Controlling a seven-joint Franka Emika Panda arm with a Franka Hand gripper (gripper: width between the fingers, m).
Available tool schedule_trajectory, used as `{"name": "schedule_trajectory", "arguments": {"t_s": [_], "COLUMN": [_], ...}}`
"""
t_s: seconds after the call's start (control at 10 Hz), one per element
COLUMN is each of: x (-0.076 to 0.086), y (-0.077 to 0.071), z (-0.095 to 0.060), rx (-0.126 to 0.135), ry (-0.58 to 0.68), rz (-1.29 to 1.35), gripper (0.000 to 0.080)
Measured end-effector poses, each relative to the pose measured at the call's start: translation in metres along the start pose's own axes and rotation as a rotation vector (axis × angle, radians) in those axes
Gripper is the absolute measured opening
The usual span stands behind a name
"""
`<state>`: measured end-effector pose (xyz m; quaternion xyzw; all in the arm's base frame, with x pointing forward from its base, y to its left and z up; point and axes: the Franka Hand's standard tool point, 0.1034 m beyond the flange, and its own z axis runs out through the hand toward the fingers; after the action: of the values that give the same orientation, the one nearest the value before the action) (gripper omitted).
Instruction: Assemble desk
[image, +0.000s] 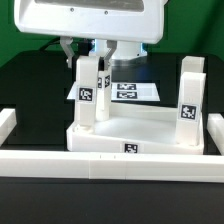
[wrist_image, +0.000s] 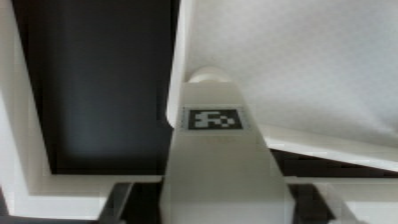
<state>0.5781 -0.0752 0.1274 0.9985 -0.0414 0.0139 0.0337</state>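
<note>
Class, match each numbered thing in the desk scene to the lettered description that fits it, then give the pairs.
Things:
1. tool
2. marker board
3. tabletop
4. outer leg

Descriptions:
a. stands upright on the tabletop, on the exterior view's right
b. lies flat on the black table behind the tabletop
c. has the tagged leg between its fingers
d. sits just behind the front rail, with a tag on its front edge

Pairs: 1-c, 2-b, 3-d, 4-a
</note>
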Motion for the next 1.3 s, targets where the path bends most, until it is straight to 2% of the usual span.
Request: {"name": "schedule_trajectory", "arguments": {"t_s": [0.3,0.7,1.3], "x": [-0.0001,-0.0009,-0.0005], "y": [0.0000,0.0041,0.0048], "z": [0.0002,0.0015,0.0023], "rx": [0.004,0.060,0.075], "ry": [0.000,0.001,-0.015], "rz": [0.149,0.622,1.063], "gripper": [0.0290,0.0290,0.0290]}}
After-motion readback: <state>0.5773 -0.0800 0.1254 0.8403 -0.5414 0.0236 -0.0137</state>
